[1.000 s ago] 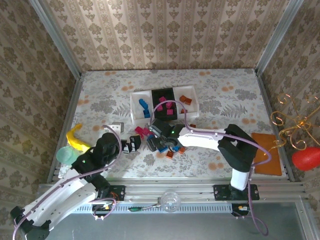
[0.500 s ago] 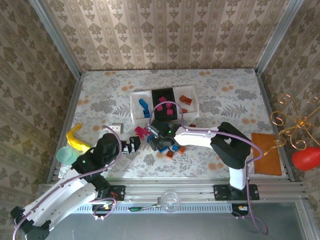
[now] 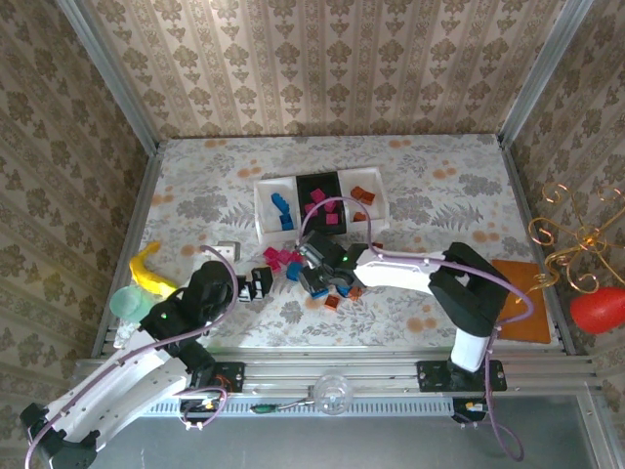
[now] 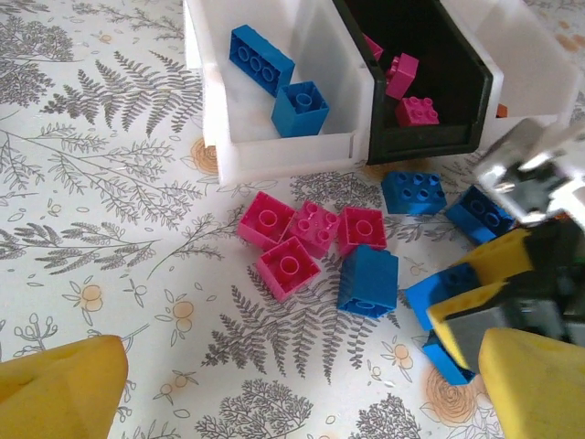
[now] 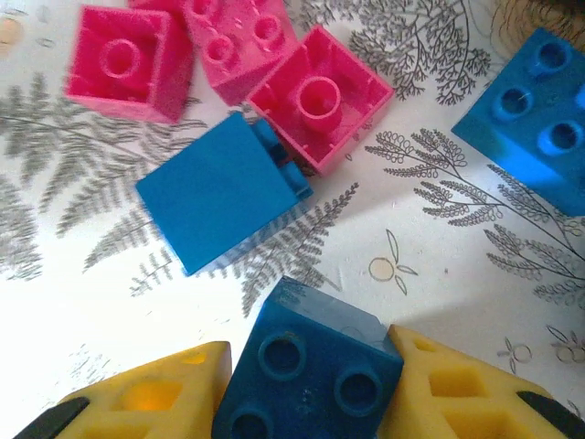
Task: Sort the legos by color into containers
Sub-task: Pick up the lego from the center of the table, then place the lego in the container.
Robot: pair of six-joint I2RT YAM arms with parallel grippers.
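Observation:
The joined containers (image 3: 264, 223) stand mid-table: the left white tray (image 4: 215, 110) holds blue legos (image 4: 261, 57), the black middle tray (image 4: 457, 101) pink ones (image 4: 402, 73), and the right white tray (image 3: 377, 210) orange ones (image 3: 361, 195). Loose pink legos (image 4: 291, 240) and blue legos (image 4: 368, 279) lie just in front. My right gripper (image 5: 306, 389) is shut on a dark blue lego (image 5: 311, 366), low over the table beside a tipped blue lego (image 5: 219, 192). Short of the pink cluster, my left gripper (image 4: 292, 393) hangs open with nothing in it.
A yellow banana toy (image 3: 146, 269) and a teal cup (image 3: 127, 301) lie at the left edge. A flat brown board (image 3: 522, 298) and a red object (image 3: 598, 311) are at the right. Two small orange legos (image 3: 332, 301) lie near the right gripper.
My right gripper has shifted slightly right among the loose legos. The left arm has barely moved.

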